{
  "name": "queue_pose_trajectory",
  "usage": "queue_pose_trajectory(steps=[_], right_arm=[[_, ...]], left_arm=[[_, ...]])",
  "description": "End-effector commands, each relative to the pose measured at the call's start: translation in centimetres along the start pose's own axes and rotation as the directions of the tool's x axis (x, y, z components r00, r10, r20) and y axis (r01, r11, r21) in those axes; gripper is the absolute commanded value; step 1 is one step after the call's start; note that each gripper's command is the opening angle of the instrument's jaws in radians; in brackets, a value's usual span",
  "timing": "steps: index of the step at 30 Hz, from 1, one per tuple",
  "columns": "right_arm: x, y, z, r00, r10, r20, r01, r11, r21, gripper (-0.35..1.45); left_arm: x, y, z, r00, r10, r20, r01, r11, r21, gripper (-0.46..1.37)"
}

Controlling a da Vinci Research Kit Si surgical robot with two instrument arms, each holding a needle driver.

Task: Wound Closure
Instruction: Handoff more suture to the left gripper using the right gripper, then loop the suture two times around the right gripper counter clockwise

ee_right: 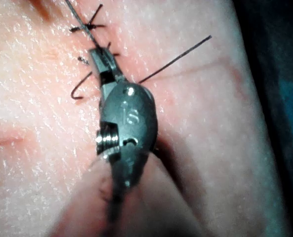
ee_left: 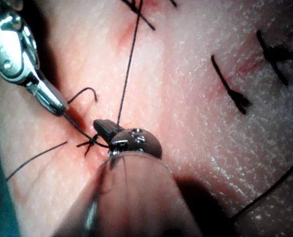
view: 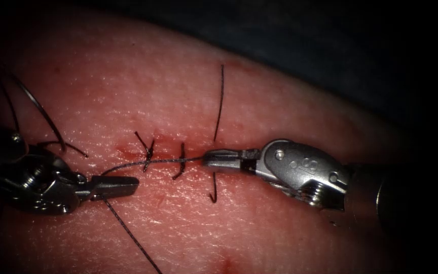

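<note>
The tissue [view: 259,101] has a cut running across, closed by dark stitches [view: 181,161]. My left tool [view: 113,186] lies at the left end of the cut, jaws shut on the thread [view: 173,161]. That thread runs over the finished stitches to my right tool [view: 210,158], whose jaws are shut on it over the cut. A second strand [view: 130,236] trails from the left jaws toward the front. The thin curved needle [view: 41,111] rests on the tissue at the far left, above the left tool, and neither tool holds it. The left wrist view has the left tool [ee_left: 103,127] and the right tool [ee_left: 61,109] with the thread between them.
Cut thread ends stick up from the stitches, a long one [view: 220,101] behind the right tool, and the hooked tail of the thread in its jaws is in front of it. Faint red fluid [view: 125,150] marks the cut line. The tissue falls away into dark cloth [view: 330,40] at the back right.
</note>
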Motion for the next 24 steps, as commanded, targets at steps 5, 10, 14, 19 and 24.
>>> queue_pose_trajectory(steps=[5,10,14,19,24], right_arm=[[0.02,-0.03,-0.04,1.000,0.001,0.001,-0.001,1.000,0.004,0.49],[0.04,-0.02,-0.06,1.000,0.003,0.001,-0.003,1.000,-0.005,1.16],[0.04,-0.02,-0.10,1.000,0.009,0.001,-0.009,1.000,-0.002,1.22],[0.06,0.01,-0.21,1.000,0.006,0.007,-0.006,1.000,-0.016,1.20],[0.17,0.12,-0.40,1.000,-0.008,-0.015,0.007,0.998,-0.056,1.16]], left_arm=[[0.05,-0.01,-0.12,1.000,-0.002,-0.005,0.002,1.000,-0.009,-0.35],[0.08,-0.06,-0.18,1.000,-0.004,-0.004,0.004,1.000,-0.011,-0.35],[0.07,-0.10,-0.19,1.000,-0.007,-0.004,0.007,1.000,-0.012,-0.35],[0.10,-0.09,-0.21,1.000,-0.009,-0.002,0.009,1.000,-0.012,-0.35],[0.15,-0.11,-0.22,1.000,0.000,0.002,0.000,1.000,-0.012,-0.35]])
